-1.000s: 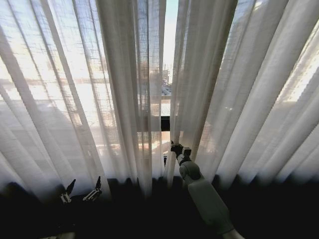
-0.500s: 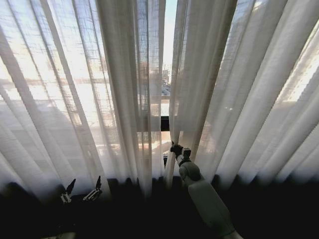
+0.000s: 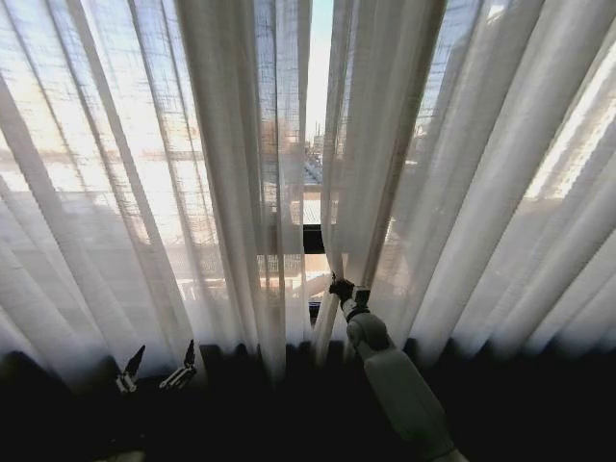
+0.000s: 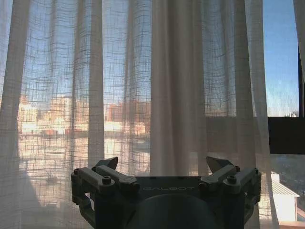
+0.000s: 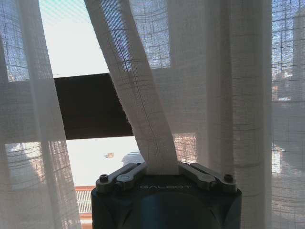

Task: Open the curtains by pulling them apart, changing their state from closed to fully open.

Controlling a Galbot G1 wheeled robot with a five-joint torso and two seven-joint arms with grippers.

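The curtains point(image 3: 231, 173) are hanging in front of the window, two sheer pleated panels with a narrow gap between their inner edges, where the bright sky and a dark window frame bar point(image 3: 313, 239) are showing. The right gripper point(image 3: 345, 289) is reaching up to the inner edge of the right panel point(image 5: 143, 105) and its fingers are closing tightly on a strip of that fabric, which is running tilted up from the jaws. The left gripper point(image 3: 154, 371) is waiting low near the hem of the left panel point(image 4: 171, 86), fingers spread wide, touching no fabric.
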